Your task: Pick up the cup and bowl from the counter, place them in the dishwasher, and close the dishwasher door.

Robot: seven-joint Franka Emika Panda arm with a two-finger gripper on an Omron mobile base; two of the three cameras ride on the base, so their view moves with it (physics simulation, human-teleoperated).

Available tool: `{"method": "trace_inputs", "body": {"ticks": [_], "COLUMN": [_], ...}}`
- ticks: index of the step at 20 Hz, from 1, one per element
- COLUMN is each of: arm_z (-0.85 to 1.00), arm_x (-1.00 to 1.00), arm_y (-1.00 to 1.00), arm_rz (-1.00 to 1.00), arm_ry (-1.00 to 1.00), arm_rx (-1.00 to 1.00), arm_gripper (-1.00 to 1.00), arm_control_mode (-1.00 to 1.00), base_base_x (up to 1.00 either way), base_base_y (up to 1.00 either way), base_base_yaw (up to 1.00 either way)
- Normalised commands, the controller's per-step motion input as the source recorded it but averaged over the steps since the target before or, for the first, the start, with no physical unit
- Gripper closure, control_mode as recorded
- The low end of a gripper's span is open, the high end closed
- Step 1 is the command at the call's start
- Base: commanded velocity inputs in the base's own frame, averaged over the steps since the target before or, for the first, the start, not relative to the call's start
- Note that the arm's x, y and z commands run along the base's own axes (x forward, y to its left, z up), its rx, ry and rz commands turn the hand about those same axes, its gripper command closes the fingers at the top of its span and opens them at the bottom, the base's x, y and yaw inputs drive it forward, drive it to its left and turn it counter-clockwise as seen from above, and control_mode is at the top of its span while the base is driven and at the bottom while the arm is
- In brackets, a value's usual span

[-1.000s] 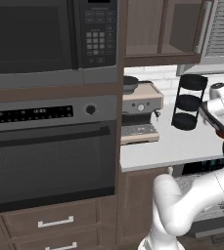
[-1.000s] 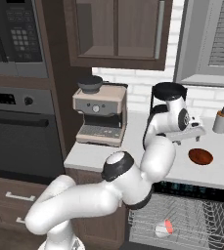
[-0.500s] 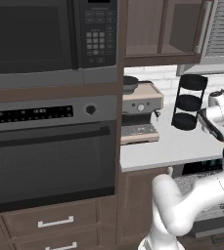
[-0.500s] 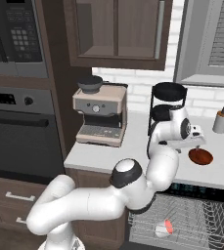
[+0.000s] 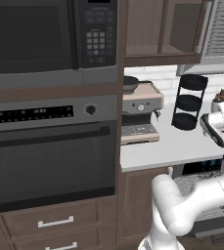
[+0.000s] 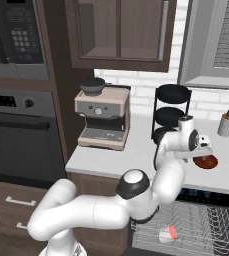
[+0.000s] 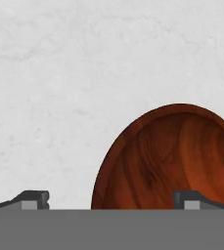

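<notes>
The reddish-brown bowl (image 6: 207,162) sits on the pale counter (image 6: 111,159), right of the black rack. My gripper (image 6: 202,149) hangs just above the bowl's left side, open and holding nothing. In the hand view the bowl (image 7: 174,154) lies at the lower right. One fingertip (image 7: 190,199) is over its inside and the other (image 7: 34,198) over bare counter (image 7: 59,73), so the near rim falls within my gripper (image 7: 112,201). The cup (image 6: 167,233) lies on its side in the grey wire rack of the open dishwasher (image 6: 206,220). The dishwasher door is hidden below the rack.
A black three-tier rack (image 6: 170,113) stands close behind the hand. A coffee machine (image 6: 102,119) is at the counter's left end, and a small bottle (image 6: 226,123) at the back right. The oven (image 5: 50,151) and microwave (image 5: 45,34) fill the wall to the left.
The hand has swung right, away from the black rack, and come down over the bowl. The jaws have stayed open and the bowl has not moved.
</notes>
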Motion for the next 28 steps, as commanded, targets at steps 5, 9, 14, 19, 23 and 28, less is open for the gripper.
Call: {"method": "trace_inputs", "body": {"ticks": [5, 9, 14, 19, 23, 28], "arm_z": [-0.16, -0.22, -0.05, 0.13, 0.20, 0.19], "arm_x": [0.00, 0.00, -0.08, -0.73, -1.00, -1.00], "arm_y": [-0.23, -0.01, 0.04, 0.30, 0.32, 0.35], "arm_rz": [0.00, 0.00, 0.00, 0.00, 0.02, 0.10], "arm_ry": [0.00, 0.00, -0.02, -0.04, -0.14, -0.20], "arm_rx": [0.07, 0.08, 0.00, -0.16, -0.13, -0.13], "arm_gripper": [-1.00, 1.00, 1.00, 1.00, 1.00, 1.00], "arm_control_mode": [-1.00, -1.00, -1.00, -1.00, -1.00, -1.00], "base_base_x": [0.00, 0.00, 0.00, 0.00, 0.00, 0.00], "base_base_y": [0.00, 0.00, 0.00, 0.00, 0.00, 0.00], "base_base_yaw": [0.00, 0.00, 0.00, 0.00, 0.00, 0.00]}}
